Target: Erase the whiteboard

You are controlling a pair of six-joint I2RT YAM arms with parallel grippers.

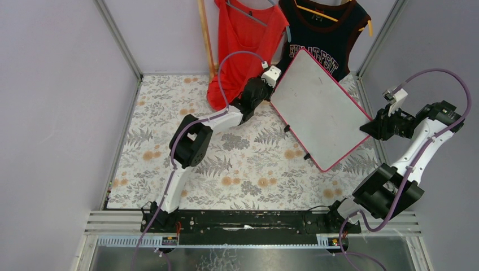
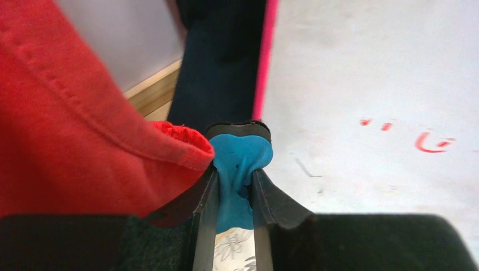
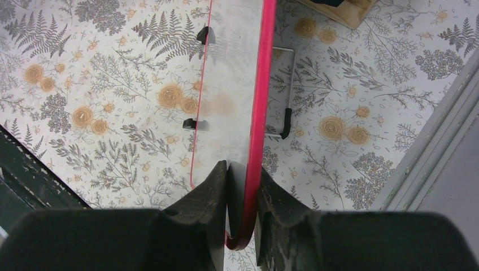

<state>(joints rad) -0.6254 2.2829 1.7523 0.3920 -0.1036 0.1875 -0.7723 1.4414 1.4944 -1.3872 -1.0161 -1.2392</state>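
Clamping: right end effector (image 3: 242,169) on one whiteboard (image 3: 231,84), left end effector (image 2: 235,171) on one eraser (image 2: 240,149).

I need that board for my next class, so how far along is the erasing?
Done: most of the whiteboard looks wiped clean. In hand: the right gripper clamps its pink frame, and the left gripper pinches the blue eraser beside the frame. Left: a few red marks show in the left wrist view.

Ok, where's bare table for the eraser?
Open floral cloth lies between the left arm, the whiteboard and the base rail, and left of that arm. Crowded at the back: red top, dark jersey, left gripper with blue eraser.
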